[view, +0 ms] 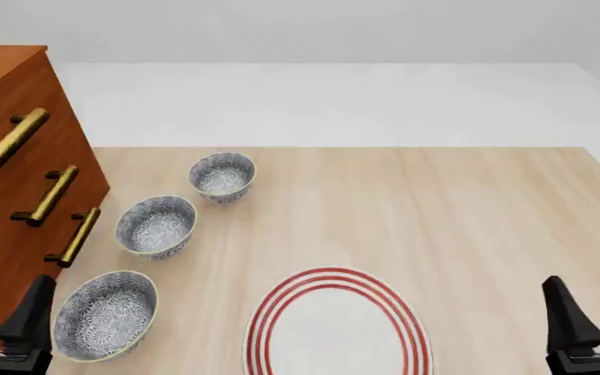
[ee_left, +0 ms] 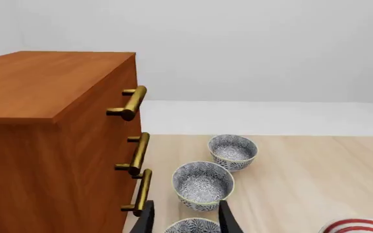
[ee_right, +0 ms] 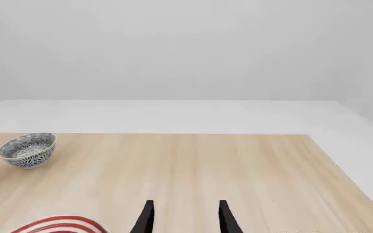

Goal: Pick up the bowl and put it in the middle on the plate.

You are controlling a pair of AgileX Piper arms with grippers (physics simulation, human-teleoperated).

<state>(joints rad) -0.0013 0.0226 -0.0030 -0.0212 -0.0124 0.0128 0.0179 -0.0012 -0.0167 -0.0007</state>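
The left gripper (view: 3, 320) hangs spread and empty, the nearest bowl (view: 104, 314) just beside it, probably the pick since it is closest. The plate (view: 337, 324) lies between both arms. The right gripper (view: 590, 312) waits parted, holding nothing.

- left gripper (view: 6, 316): fingers apart, nothing between them, at the near-left table edge
- nearest bowl (view: 104, 314) just right of it, clear of the fingers
- two more bowls (view: 157, 226) (view: 222, 176) farther ahead, in a diagonal line
- wooden cabinet (view: 8, 203) directly ahead-left, brass handles (view: 54, 195)
- plate (view: 337, 328) between both grippers
- right gripper (view: 594, 312): fingers apart, nothing held, table (view: 467, 219) bare ahead
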